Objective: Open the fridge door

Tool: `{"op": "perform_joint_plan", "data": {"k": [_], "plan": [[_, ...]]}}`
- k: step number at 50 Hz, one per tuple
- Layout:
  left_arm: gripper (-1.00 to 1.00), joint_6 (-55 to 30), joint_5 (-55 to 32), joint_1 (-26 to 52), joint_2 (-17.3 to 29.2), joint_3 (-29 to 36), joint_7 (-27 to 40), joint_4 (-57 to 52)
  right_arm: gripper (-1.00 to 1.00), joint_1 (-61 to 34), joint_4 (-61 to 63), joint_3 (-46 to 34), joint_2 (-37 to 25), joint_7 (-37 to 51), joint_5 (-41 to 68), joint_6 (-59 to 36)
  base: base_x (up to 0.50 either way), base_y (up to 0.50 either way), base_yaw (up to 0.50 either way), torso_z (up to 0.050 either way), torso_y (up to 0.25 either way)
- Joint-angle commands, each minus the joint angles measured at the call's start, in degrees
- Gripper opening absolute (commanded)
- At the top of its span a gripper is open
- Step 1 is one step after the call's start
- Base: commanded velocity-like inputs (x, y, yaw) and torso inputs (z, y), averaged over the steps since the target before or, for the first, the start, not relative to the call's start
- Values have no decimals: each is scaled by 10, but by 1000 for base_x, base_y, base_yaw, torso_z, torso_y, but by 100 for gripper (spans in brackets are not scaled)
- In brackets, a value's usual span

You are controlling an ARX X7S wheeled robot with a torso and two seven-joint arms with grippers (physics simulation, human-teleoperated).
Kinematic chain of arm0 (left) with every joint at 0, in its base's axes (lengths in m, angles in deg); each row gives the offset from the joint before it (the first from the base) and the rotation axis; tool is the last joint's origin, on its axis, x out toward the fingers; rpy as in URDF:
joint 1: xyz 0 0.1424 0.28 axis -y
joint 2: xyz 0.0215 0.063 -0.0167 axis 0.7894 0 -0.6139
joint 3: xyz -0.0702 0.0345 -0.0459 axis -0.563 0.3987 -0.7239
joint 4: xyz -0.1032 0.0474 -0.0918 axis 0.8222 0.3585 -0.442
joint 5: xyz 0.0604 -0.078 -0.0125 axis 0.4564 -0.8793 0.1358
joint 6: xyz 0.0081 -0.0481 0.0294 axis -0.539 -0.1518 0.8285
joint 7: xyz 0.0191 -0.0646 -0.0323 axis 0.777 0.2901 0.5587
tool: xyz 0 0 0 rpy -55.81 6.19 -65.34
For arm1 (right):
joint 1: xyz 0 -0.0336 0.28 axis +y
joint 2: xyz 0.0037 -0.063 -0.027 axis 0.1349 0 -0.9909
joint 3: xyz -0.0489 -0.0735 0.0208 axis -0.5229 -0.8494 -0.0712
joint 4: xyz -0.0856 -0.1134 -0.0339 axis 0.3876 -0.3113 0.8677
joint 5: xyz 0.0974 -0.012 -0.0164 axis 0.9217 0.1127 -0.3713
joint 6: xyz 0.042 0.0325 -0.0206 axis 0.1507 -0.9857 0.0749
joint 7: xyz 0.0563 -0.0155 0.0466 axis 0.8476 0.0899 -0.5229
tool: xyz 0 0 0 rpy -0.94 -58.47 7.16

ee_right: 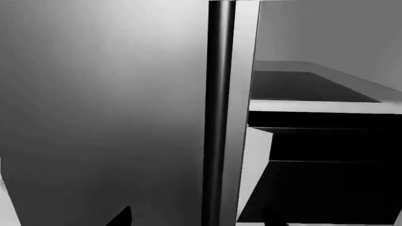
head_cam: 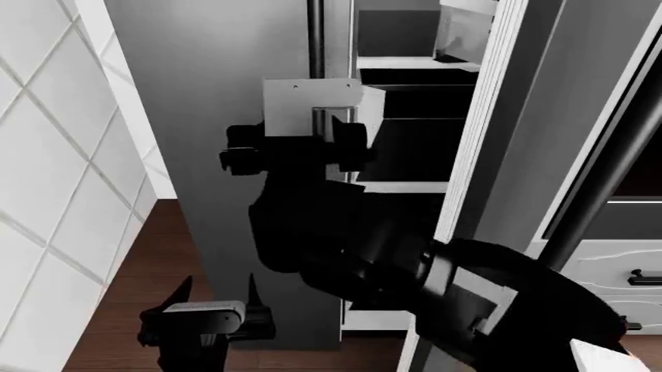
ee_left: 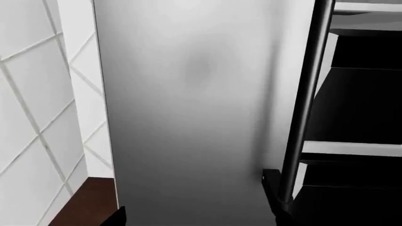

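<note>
At right, fridge door point(head_cam: 559, 77) ajar: brushed steel, black bar handle point(head_cam: 594, 186); left claw point(head_cam: 215, 298) spread, right claw point(head_cam: 294, 151) seemingly spread.

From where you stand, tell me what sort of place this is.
Most likely a home kitchen. A tall brushed-steel fridge door stands beside open fridge shelves, a white tiled wall runs alongside it, and the floor is dark wood. A white cabinet drawer with a dark handle shows nearby.

The right arm point(head_cam: 342, 240) hides the lower handle point(head_cam: 316, 39) in the head view. The fridge door point(head_cam: 517, 155) is cut off above and below; both grippers' fingers barely show.
</note>
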Motion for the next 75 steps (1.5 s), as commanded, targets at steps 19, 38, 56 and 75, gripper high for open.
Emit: {"op": "perform_joint_plan", "data": {"k": [19,38,56,75], "plan": [[100,9,-2,0,4,3,2,-2,100,-50,-29,-125,-6,155,59,149,0,0,0,0,0],[100,9,-5,0,6,5,6,-3,100,8,-7,-58,-4,209,14,93,0,0,0,0,0],[100,6,-9,-2,10,6,11,-10,100,131,31,150,0,207,-169,-57,0,0,0,0,0],[100,10,-11,0,10,8,11,-6,100,127,6,159,-4,202,-188,-54,0,0,0,0,0]]}}
